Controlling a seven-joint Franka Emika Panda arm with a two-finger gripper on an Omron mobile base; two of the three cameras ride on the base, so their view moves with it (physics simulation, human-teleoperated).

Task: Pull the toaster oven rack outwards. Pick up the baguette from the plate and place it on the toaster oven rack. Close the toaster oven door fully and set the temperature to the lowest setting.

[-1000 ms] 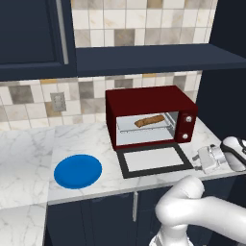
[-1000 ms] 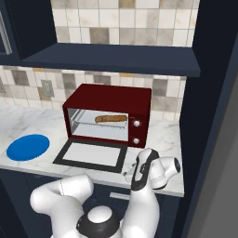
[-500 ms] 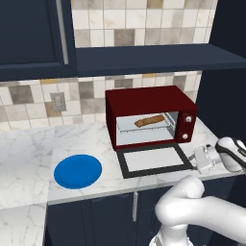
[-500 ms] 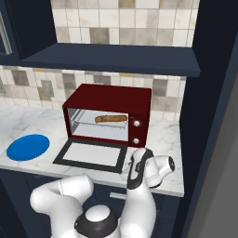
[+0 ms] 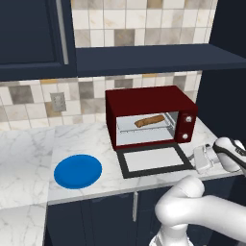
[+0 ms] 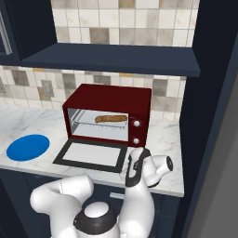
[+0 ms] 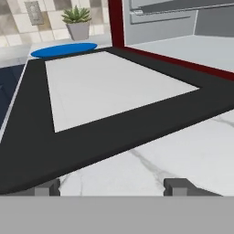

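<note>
The dark red toaster oven [image 5: 151, 103] [image 6: 109, 100] stands on the counter with its door [image 5: 153, 161] [image 6: 92, 154] [image 7: 114, 82] lying open and flat. The baguette [image 5: 149, 121] [image 6: 111, 119] rests on the rack [image 5: 126, 129] [image 6: 83, 122] inside the cavity. The blue plate [image 5: 78, 171] [image 6: 28, 147] [image 7: 64, 49] is bare, left of the oven. My gripper [image 5: 202, 158] [image 6: 132, 167] [image 7: 112, 187] hovers low over the counter beside the door's front right corner. It is open, its fingertips [image 7: 45, 187] wide apart with nothing between them.
Two pale knobs [image 5: 189, 118] [image 6: 136, 123] sit on the oven's right panel. A shelf [image 5: 153, 60] hangs above the oven and a dark wall panel [image 6: 209, 116] closes the right side. A small potted plant [image 7: 77, 23] stands at the back. The counter's front edge is close under the hand.
The hand has shifted slightly left, closer to the open door's right front corner. Oven, baguette and plate have not moved.
</note>
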